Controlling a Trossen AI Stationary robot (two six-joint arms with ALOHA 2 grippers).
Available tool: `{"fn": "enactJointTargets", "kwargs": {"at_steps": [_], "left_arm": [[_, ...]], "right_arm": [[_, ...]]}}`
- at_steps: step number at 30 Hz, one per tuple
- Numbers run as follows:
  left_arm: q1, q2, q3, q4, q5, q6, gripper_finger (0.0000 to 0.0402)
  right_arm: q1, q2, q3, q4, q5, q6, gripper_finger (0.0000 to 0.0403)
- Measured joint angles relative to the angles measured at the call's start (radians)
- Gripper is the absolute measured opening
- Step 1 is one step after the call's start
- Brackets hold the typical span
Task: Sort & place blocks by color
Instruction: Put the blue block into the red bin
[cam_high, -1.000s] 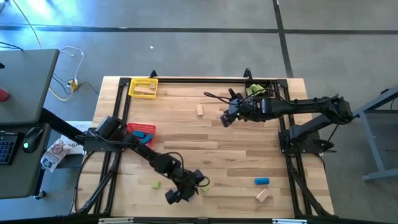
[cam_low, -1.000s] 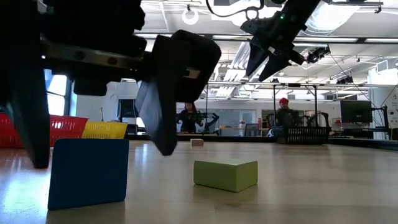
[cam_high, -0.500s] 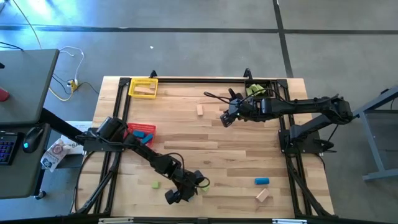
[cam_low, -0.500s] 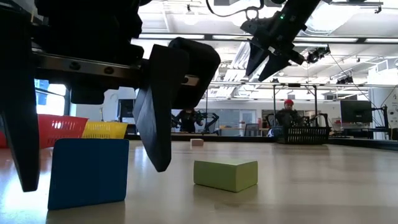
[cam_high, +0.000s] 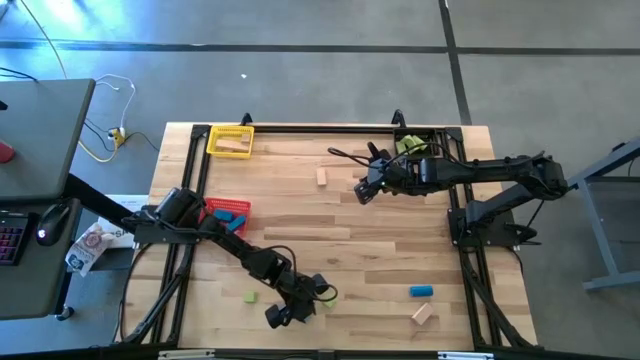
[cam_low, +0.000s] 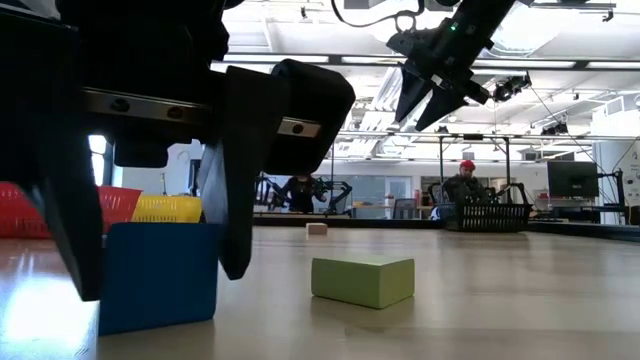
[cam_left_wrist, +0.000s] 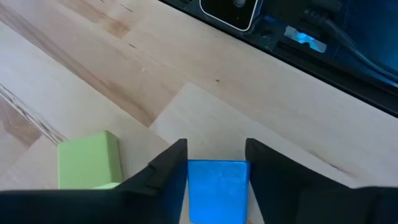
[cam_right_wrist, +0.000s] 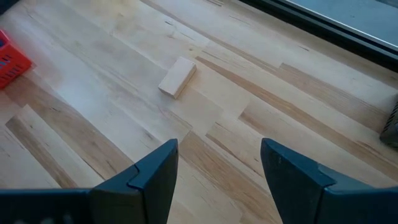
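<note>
At the near edge of the table the left arm reaches low across the boards, its wrist bent down so the left gripper (cam_low: 150, 270) stands over a blue block (cam_left_wrist: 216, 188). The two dark fingers (cam_left_wrist: 166, 177) are closing on the block's opposite sides, not yet clamped on it, and the block sits upright on the table (cam_high: 340, 215) with its flat face toward the low camera. Just beside it lies a light green block (cam_low: 362, 278), flat on the wood, its long side running across the low view.

Farther right along the near edge lie a blue bar (cam_high: 421, 291) and a tan block (cam_high: 423, 313), well apart from the left gripper; a small green block (cam_high: 250, 297) lies to the left arm's other side.

Farther back, the right arm stretches level from its base toward mid-table, and the right gripper (cam_high: 362, 190) hangs above the wood with its fingers apart, holding nothing. A tan bar (cam_right_wrist: 177, 77) lies flat near it, its long axis slanting across the grain.

No writing is legible.
</note>
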Motion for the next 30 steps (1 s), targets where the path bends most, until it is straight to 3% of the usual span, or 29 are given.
{"fn": "enactJointTargets", "kwargs": {"at_steps": [6, 12, 24, 30], "left_arm": [[0.000, -0.001, 0.000, 0.002, 0.003, 0.000, 0.0108], [0.000, -0.003, 0.000, -0.012, -0.017, -0.035, 0.0106], [0.000, -0.029, 0.000, -0.059, -0.139, -0.083, 0.0105], [0.001, -0.077, -0.002, -0.161, -0.197, -0.090, 0.0105]], "right_arm": [[0.000, 0.000, 0.000, 0.000, 0.000, 0.000, 0.0215], [0.022, 0.000, 0.000, 0.007, -0.034, 0.017, 0.0215], [0.216, 0.000, 0.000, 0.017, -0.049, 0.082, 0.0215], [0.310, 0.009, 0.000, 0.042, -0.047, 0.085, 0.0215]]}}
